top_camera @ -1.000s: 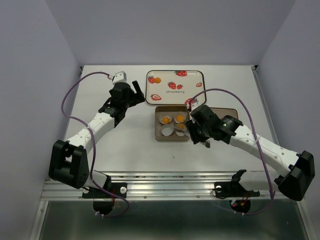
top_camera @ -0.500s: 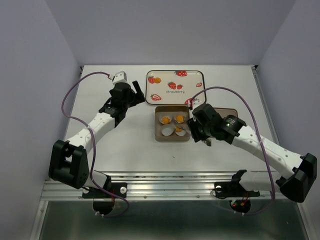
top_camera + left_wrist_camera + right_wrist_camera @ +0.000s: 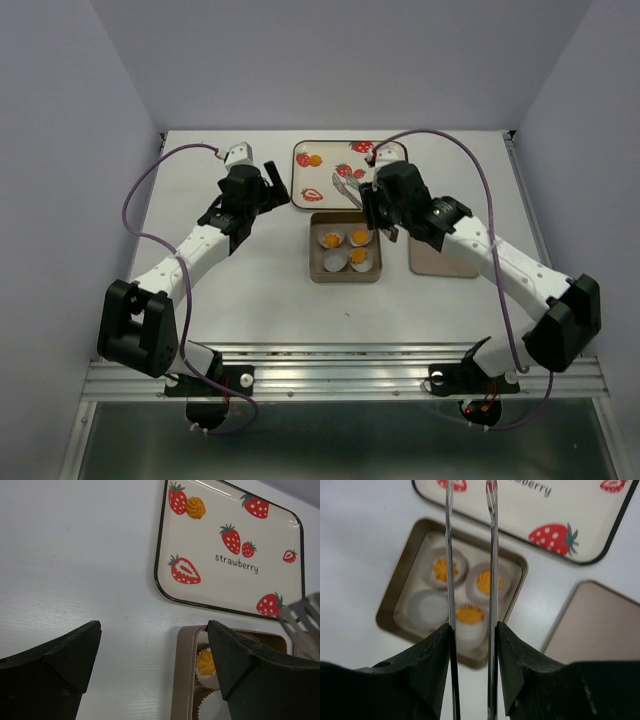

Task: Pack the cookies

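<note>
A gold tin (image 3: 316, 262) holds four white paper cups. Three hold cookies (image 3: 330, 240) (image 3: 358, 237) (image 3: 359, 256); the near-left cup (image 3: 333, 263) has none. A fourth cookie (image 3: 315, 160) lies at the far left of the strawberry tray (image 3: 380, 182). My right gripper (image 3: 372, 196) is shut on metal tongs (image 3: 346, 184) and holds them over the tray's near edge. In the right wrist view the tongs (image 3: 491, 555) stand open and empty above the tin (image 3: 387, 611). My left gripper (image 3: 275, 189) is open and empty, left of the tray. Its view shows the tray cookie (image 3: 195, 507).
The tin's lid (image 3: 440, 258) lies flat on the table right of the tin, under my right forearm. The tray (image 3: 200, 587) sits just behind the tin (image 3: 182, 680). The tongs' tip (image 3: 300, 614) shows at the right edge of the left wrist view.
My right gripper has moved with the tongs from the tin's near-right cup up and away to the tray's near edge. A cookie now shows in that cup. The left arm has not moved.
</note>
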{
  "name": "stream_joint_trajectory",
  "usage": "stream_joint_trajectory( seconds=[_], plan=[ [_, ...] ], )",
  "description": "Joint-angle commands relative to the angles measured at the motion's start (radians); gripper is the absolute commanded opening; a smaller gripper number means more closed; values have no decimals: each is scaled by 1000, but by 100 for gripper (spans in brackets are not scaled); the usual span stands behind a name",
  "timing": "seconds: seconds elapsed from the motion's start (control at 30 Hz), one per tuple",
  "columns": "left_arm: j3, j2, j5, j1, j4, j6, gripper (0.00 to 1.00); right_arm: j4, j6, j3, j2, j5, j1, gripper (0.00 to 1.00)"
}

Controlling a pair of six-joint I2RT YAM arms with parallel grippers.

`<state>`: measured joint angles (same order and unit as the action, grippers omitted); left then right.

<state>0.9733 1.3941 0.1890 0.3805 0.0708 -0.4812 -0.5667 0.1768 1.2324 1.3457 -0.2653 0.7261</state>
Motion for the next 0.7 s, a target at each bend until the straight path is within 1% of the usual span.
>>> stream_joint_trajectory(
  seconds=[0.0, 0.03, 0.07, 0.1, 0.17, 0.2, 0.23, 0.27, 0.4, 0.43, 0.53, 0.67],
  plan=[
    [57, -27, 36, 3, 3, 6, 99, 274, -86, 190, 148, 136, -123, 45],
    [77, -27, 43, 1, -11, 13, 99, 272, -101, 241, 253, 139, -123, 46],
    [85, -27, 61, -2, -34, 13, 99, 266, -123, 289, 301, 132, -123, 46],
    [90, -32, 67, -3, -37, 12, 99, 268, -153, 365, 385, 127, -123, 46],
    [81, -50, 69, -12, -28, 6, 99, 268, -163, 433, 461, 153, -145, 47],
    [73, -58, 66, -25, -25, 6, 99, 272, -168, 490, 495, 178, -145, 49],
    [68, -63, 66, -29, -20, 6, 99, 275, -196, 521, 529, 182, -145, 49],
    [65, -72, 64, -35, -19, 6, 99, 275, -204, 551, 597, 184, -154, 50],
    [58, -87, 58, -75, -31, 13, 99, 268, -244, 696, 746, 189, -163, 52],
    [56, -90, 58, -80, -35, 12, 99, 249, -247, 740, 769, 183, -163, 52],
    [44, -102, 58, -91, -35, 10, 99, 241, -260, 769, 825, 156, -163, 58],
    [41, -110, 56, -95, -35, 13, 99, 234, -269, 800, 877, 132, -163, 59]
  ],
)
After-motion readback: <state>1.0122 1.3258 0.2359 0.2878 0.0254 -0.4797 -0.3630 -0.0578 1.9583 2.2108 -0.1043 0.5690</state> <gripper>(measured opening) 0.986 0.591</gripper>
